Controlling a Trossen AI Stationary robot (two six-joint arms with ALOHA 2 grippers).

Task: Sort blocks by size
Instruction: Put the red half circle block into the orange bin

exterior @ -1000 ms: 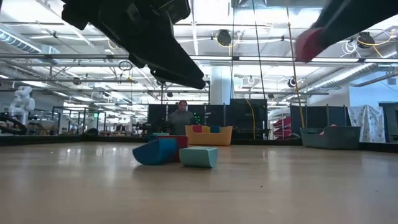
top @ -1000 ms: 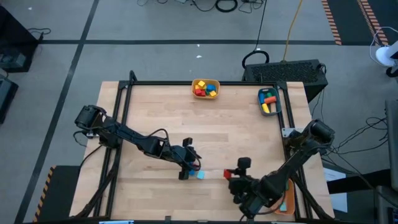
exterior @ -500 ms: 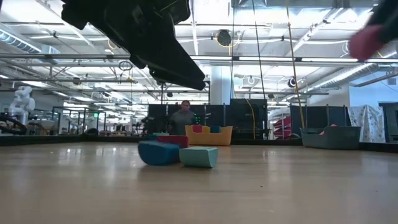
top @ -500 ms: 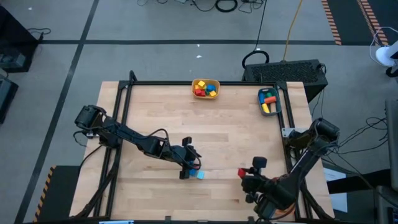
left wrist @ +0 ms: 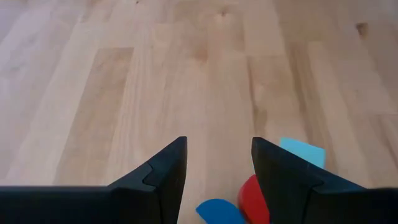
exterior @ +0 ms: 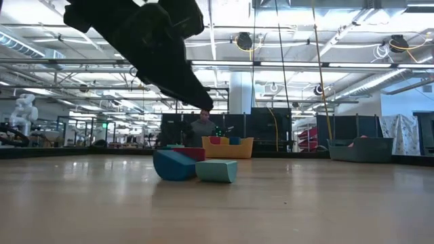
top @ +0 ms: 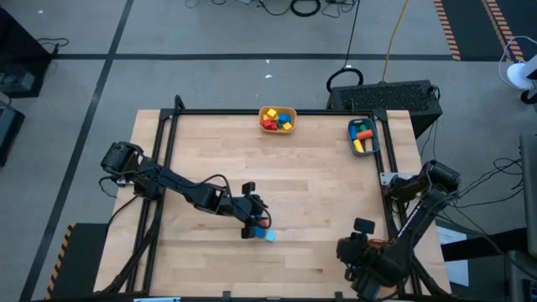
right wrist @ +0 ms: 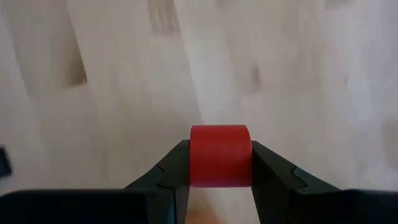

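Note:
My right gripper (right wrist: 219, 177) is shut on a red cylinder block (right wrist: 219, 154) above the wood table, near the table's near right corner (top: 346, 245); the block does not show in the high view. My left gripper (left wrist: 217, 168) is open and empty, just above a blue block (left wrist: 217, 211), a red block (left wrist: 254, 198) and a cyan block (left wrist: 302, 153). These three lie together on the table at the near middle; the low view shows the blue block (exterior: 174, 165), the red block (exterior: 190, 154) and the cyan block (exterior: 217, 171), with the left gripper (exterior: 198, 102) above them. My right gripper pinches the red cylinder block between its two fingers, one on each flat end (right wrist: 194, 163). The block lies crosswise between the fingers, its round side toward the camera. It is lifted clear of the table.
A yellow bin (top: 278, 119) with several blocks stands at the far edge's middle. A grey-teal bin (top: 362, 136) with blocks stands at the far right. The table's middle (top: 310, 180) is bare wood. A person stands far behind the table (exterior: 201, 129).
My right gripper has carried the red cylinder block toward the table's near right corner and has gone out of the low view. The blue block, tilted a second ago, now lies flat beside the cyan one. My left gripper has shifted slightly above the three blocks.

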